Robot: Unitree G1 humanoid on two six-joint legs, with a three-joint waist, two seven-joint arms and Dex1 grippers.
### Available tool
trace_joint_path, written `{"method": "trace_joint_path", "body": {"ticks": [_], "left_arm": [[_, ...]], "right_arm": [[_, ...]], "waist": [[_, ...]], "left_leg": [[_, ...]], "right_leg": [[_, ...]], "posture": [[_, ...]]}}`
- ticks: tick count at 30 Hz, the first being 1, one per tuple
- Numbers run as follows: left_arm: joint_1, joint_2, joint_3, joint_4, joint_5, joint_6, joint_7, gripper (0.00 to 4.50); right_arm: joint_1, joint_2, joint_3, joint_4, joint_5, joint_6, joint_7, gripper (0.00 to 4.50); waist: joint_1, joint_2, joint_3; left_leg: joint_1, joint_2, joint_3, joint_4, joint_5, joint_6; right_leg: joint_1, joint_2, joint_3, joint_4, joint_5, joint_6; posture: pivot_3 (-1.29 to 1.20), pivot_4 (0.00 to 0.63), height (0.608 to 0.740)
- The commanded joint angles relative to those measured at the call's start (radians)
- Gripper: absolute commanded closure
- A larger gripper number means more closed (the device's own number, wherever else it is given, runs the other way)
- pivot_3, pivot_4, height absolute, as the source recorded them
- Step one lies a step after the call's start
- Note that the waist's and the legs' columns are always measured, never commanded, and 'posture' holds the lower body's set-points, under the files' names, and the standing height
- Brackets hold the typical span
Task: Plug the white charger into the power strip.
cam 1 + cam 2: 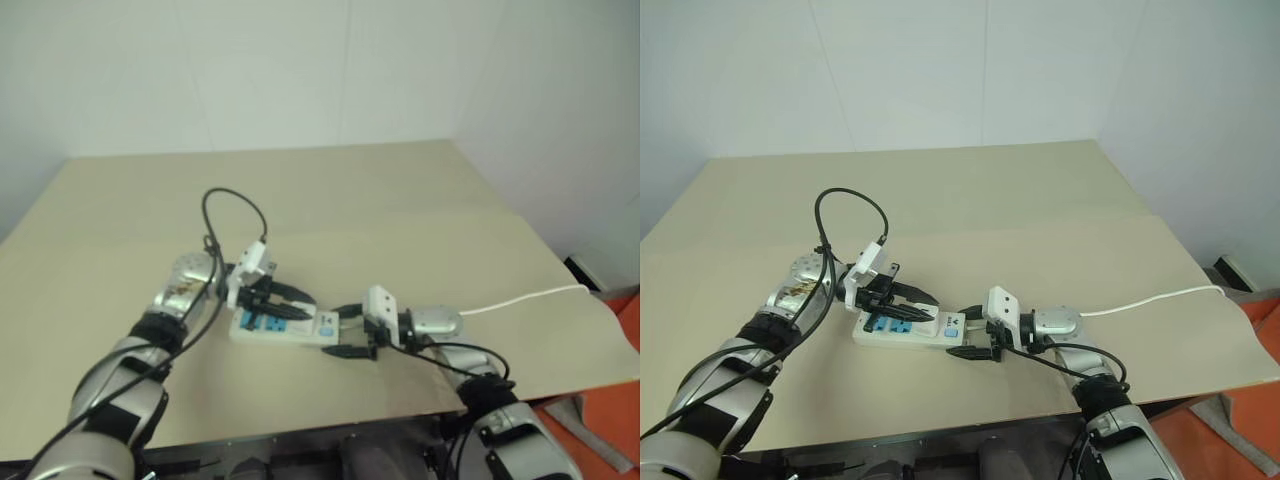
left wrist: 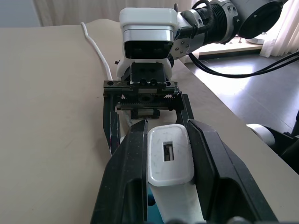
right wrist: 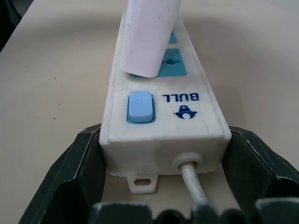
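White plastic in both my pincers right now: my left pincer (image 2: 168,163) is clamped tight on the white charger (image 2: 170,158), its two black fingers (image 2: 212,161) pressed against the block's flat sides, the little port slot facing my wrist camera. I'm holding that charger over the power strip (image 3: 161,116), tilted, its lower end down at the blue socket face nearest the switch; whether the prongs are seated I can't tell. My right pincer (image 3: 163,168) stands wide, its jaws bracketing the switch end of the strip, one on each long side, right where the thin white cord (image 3: 191,179) leaves the housing beside the small mounting tab. Blue rocker switch (image 3: 140,106) sits just ahead of that end, next to the printed logo. From the head view, the strip lies flat on the tan bench (image 1: 400,190) between my two arms, and its cord trails off along the bench to my right toward the edge.
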Motion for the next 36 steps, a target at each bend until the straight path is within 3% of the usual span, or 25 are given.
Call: {"method": "trace_joint_path", "body": {"ticks": [1, 28, 36], "left_arm": [[-0.002, 0.005, -0.022, 0.029, 0.027, -0.026, -0.003, 3.52], [0.208, -0.032, 0.138, -0.082, 0.186, -0.124, -0.003, 3.52], [0.226, -0.054, 0.181, -0.073, 0.211, -0.165, -0.003, 3.52]], "right_arm": [[0.03, 0.002, 0.058, 0.05, -0.075, 0.015, -0.021, 1.08], [0.039, 0.012, 0.051, 0.061, -0.079, -0.037, -0.041, 1.08], [0.048, 0.008, 0.05, 0.064, -0.083, -0.054, -0.045, 1.08]], "waist": [[-0.001, 0.0, 0.0], [-0.003, 0.0, -0.002], [-0.003, -0.001, -0.002]], "left_leg": [[0.0, 0.0, 0.0, 0.0, 0.0, 0.0], [0.002, -0.001, -0.002, -0.013, 0.0, 0.0], [0.015, -0.001, -0.002, -0.018, 0.0, 0.0]], "right_leg": [[0.0, 0.0, 0.0, 0.0, 0.0, 0.0], [0.002, 0.002, 0.004, -0.005, 0.0, 0.0], [0.015, 0.001, 0.005, -0.015, -0.004, -0.008]], "posture": [[0.0, 0.15, 0.74], [0.0, 0.15, 0.74], [0.0, 0.15, 0.74]]}}
